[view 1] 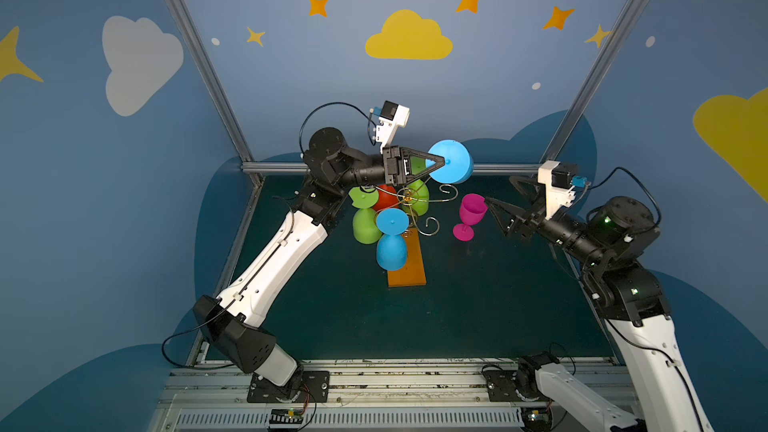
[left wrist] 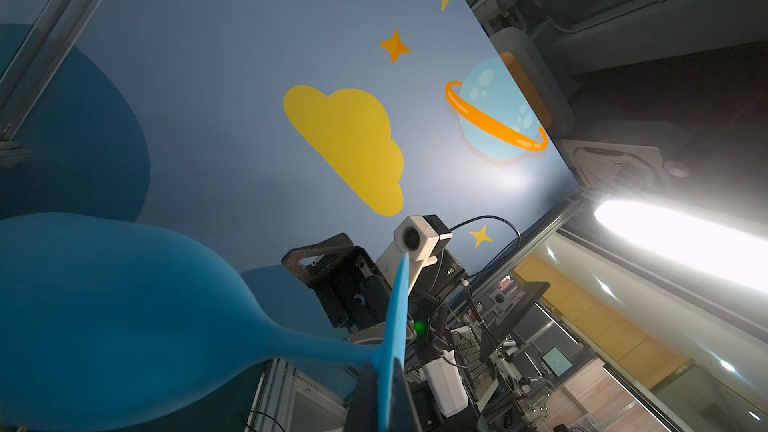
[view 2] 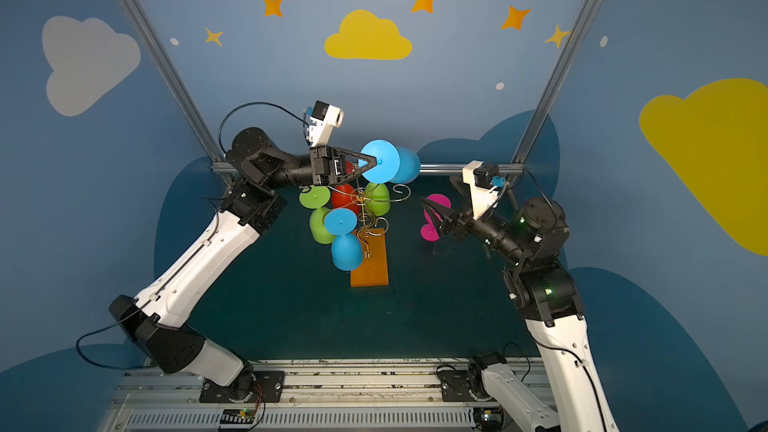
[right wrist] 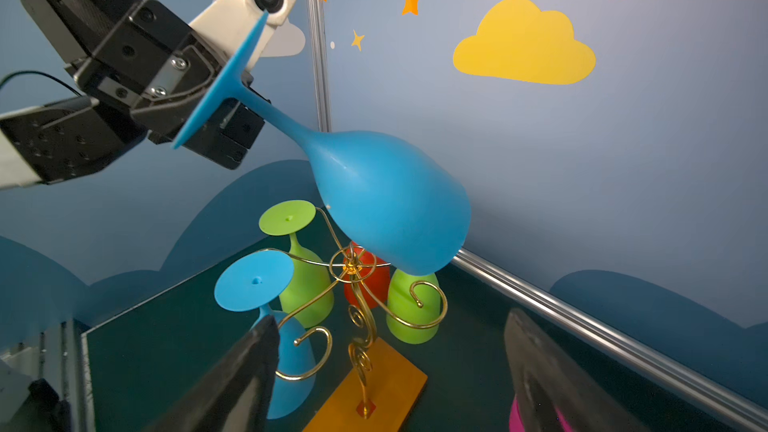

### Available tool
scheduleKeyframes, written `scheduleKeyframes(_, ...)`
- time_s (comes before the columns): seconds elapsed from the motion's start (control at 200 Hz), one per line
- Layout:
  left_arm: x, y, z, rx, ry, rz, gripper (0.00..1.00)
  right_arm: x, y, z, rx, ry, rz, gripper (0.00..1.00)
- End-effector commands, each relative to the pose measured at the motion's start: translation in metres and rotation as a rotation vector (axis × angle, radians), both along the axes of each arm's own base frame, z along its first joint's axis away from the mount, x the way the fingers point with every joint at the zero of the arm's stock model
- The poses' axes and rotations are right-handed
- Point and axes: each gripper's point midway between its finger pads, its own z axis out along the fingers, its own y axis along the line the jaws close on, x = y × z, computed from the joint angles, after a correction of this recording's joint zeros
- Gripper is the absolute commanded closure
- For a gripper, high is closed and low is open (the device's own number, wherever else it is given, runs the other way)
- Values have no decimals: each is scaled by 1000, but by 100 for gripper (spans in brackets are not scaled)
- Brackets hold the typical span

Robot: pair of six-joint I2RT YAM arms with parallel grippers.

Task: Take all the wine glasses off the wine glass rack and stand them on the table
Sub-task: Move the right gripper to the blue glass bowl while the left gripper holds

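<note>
The bright blue plastic wine glass [left wrist: 104, 305] is being seen nearest the lens in the left wrist view, its bowl looming large. It is being held off the rack, lifted above it and tipped almost on its side, with its bowl pointed toward the back wall. Its flat round foot is being pinched by the left pincer [view 1: 443, 162], whose jaws are being pressed tight on that thin disc.

Below the bowl, the thin gold wire rack [right wrist: 353, 268] with curled scroll arms is being carried upright on its flat orange wooden base [view 1: 409, 270]. Four more glasses are being shown bowl-down around its post: a second blue glass [view 1: 390, 243] at the near side, a lime green glass [view 1: 365, 224] on the left, another lime green glass [view 1: 420, 198] at the back and a red glass [view 1: 386, 197] between the green ones.

To the right, apart from the rack, a magenta wine glass [view 1: 471, 211] is being stood upright on the dark green surface [view 1: 478, 309]. Just beside it, the right pincer [view 1: 495, 216] is being held with its jaws spread wide and nothing between them. In the right wrist view its two dark fingers [right wrist: 249, 367] are being shown far apart, framing the rack.
</note>
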Motion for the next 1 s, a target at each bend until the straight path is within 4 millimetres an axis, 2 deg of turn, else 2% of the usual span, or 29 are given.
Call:
scheduleKeyframes(0.0,-16,7,10,-6,-9,-32,97,-3,7,15,-69,-176,32,16)
scheduleKeyframes(0.21,-22,9,9,-2,4,-57,97,1,25,16,-144,-261,102,16)
scheduleKeyframes(0.551,-28,9,10,1,8,-89,97,13,56,14,-206,-276,207,16)
scheduleKeyframes(0.756,-30,10,11,2,10,-96,97,25,72,5,-240,-249,234,16)
scheduleKeyframes(0.996,-32,11,12,0,8,-106,97,37,81,-7,-258,-216,225,16)
